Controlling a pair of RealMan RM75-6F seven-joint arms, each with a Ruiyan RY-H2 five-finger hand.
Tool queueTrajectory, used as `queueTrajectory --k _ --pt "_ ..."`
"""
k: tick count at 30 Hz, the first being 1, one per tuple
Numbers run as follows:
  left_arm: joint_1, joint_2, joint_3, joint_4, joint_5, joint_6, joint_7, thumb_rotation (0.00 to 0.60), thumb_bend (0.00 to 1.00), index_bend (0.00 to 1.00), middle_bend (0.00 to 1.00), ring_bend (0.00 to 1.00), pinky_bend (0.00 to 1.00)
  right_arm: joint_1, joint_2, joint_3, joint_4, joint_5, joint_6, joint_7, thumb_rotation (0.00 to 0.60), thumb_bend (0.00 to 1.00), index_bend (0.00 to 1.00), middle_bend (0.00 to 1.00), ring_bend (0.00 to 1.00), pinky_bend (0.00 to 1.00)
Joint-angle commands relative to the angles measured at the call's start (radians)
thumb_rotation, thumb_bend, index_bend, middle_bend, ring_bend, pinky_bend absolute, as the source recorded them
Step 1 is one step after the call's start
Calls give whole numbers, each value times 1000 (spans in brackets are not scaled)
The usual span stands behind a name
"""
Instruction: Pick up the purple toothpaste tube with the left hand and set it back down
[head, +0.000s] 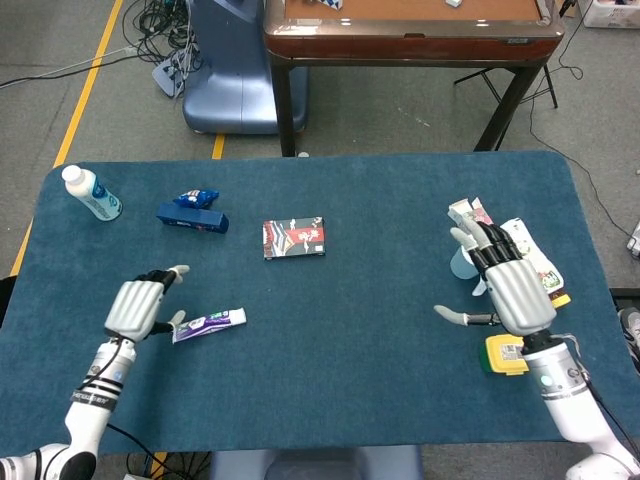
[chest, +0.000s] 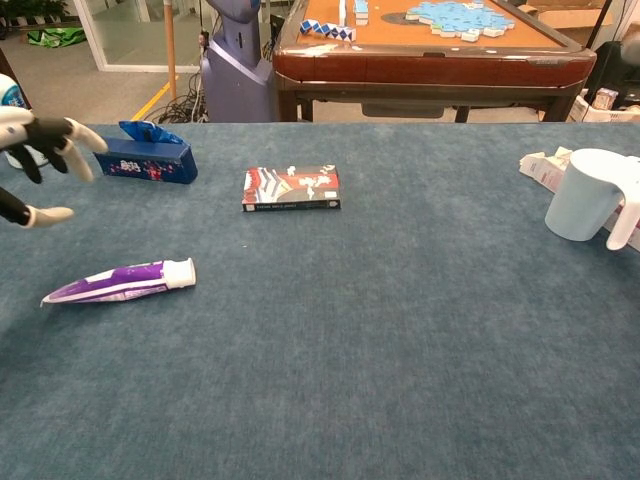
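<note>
The purple toothpaste tube (head: 208, 323) lies flat on the blue table, white cap pointing right; the chest view shows the tube (chest: 118, 281) alone on the cloth. My left hand (head: 141, 305) sits just left of it, fingers spread, holding nothing; only its fingers (chest: 45, 135) show at the chest view's left edge, well above the tube. My right hand (head: 508, 287) hovers open at the right side of the table, over the pale blue cup and not touching it.
A dark blue box (head: 191, 218) and a white bottle (head: 92, 193) stand at the back left. A red-and-white packet (head: 293, 238) lies mid-table. At the right are a pale blue cup (chest: 587, 194), printed packages (head: 535, 262) and a yellow item (head: 506, 354).
</note>
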Motion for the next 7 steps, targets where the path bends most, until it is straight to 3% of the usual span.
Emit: queueTrajectory --k 1,7 --pt "80 21 2 -11 35 108 -40 600 285 216 315 252 293 -49 14 -26 4 23 35 -23 380 20 0 0 0 0" --pt "179 27 39 -24 114 240 -49 600 285 258 340 260 293 -153 2 -75 17 -4 142 -41 414 34 0 0 0 0"
